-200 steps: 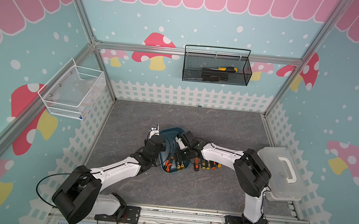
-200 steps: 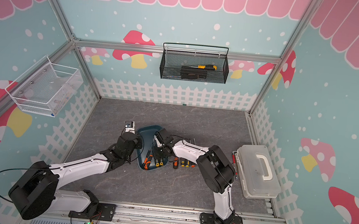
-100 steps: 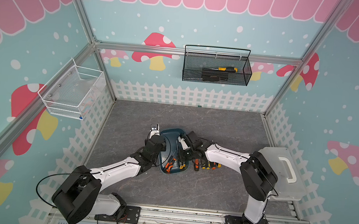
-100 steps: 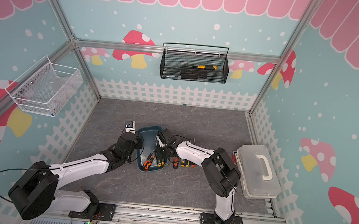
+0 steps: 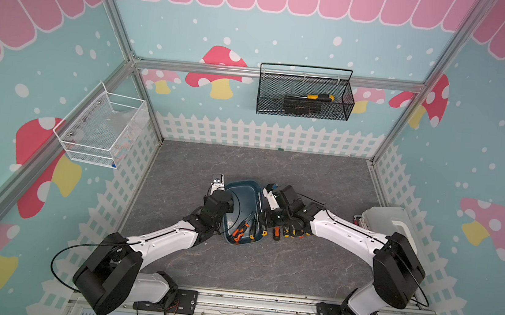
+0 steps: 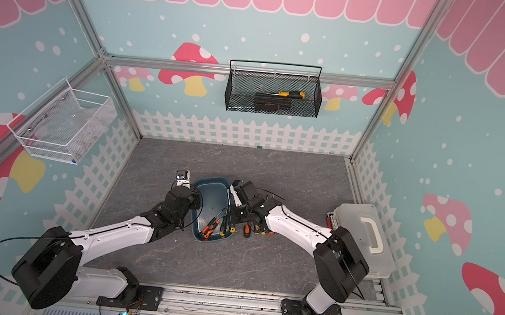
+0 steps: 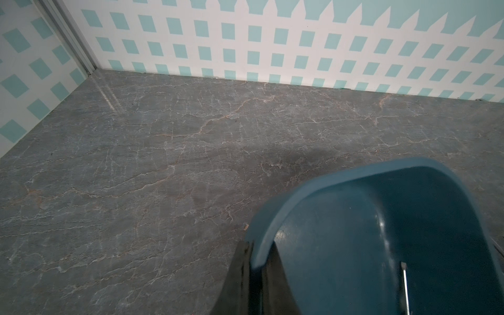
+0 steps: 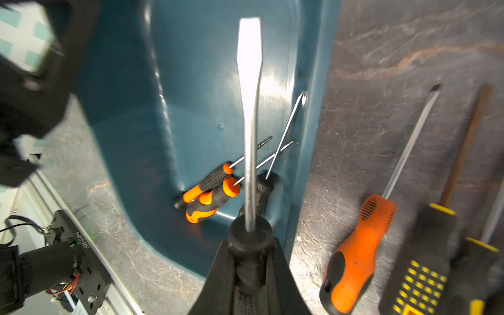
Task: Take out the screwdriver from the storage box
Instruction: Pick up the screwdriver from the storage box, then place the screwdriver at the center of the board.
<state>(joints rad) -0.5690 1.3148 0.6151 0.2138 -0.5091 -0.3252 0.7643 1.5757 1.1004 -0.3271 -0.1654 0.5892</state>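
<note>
**Extraction step: screwdriver lifted, box restrained**

The storage box (image 5: 242,200) stands on the table (image 5: 265,262) at lower centre in both top views, its long axis running up the frame.

The left gripper (image 7: 256,261) is clamped narrow on the box's left rim, one finger inside the wall and one outside. This hold appears intended to keep the light tub from sliding or tipping while tools are drawn out.

The right gripper (image 8: 249,268) is closed on the black handle of a flat-blade screwdriver (image 8: 249,131). In the right wrist view the shaft points away from the camera, up the middle of the frame and over the box interior. The handle sits just inside the box's right wall. A handle grip keeps the long shaft free of the walls during withdrawal.

Three other screwdrivers (image 8: 211,191) lie crossed in the box's lower end, beneath the held shaft.

A row of screwdrivers (image 8: 357,245) lies on the table just right of the box, shafts roughly parallel. This is probably the deposit area.

Status, by judgement: the tool is raised off the box floor but not yet set down.
</note>
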